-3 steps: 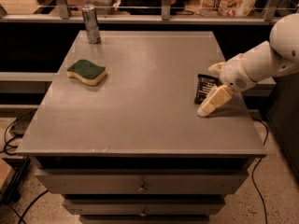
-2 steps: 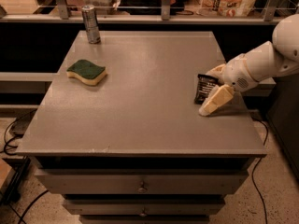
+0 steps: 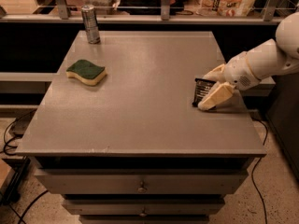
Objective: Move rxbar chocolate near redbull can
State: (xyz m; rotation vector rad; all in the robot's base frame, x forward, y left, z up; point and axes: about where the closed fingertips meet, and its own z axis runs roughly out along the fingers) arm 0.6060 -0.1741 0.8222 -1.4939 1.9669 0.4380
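The rxbar chocolate [image 3: 201,90], a small black-wrapped bar with pale lettering, is at the table's right side. My gripper [image 3: 211,85] comes in from the right on a white arm. Its cream fingers [image 3: 216,96] close on the bar from the far and near sides, and the bar's left end sticks out past them, low over the table. The redbull can [image 3: 90,24], a tall slim silvery can, stands upright at the far left corner of the table, well away from the bar and the gripper.
A green-and-yellow sponge [image 3: 86,72] lies on the left half of the grey table [image 3: 140,101], between the can and the front edge. A railing with cluttered shelves runs behind the table. Drawers sit below the front edge. Cables lie on the floor at left.
The bar has shifted very slightly to the left, and the gripper slightly to the right. The can and the sponge have not moved.
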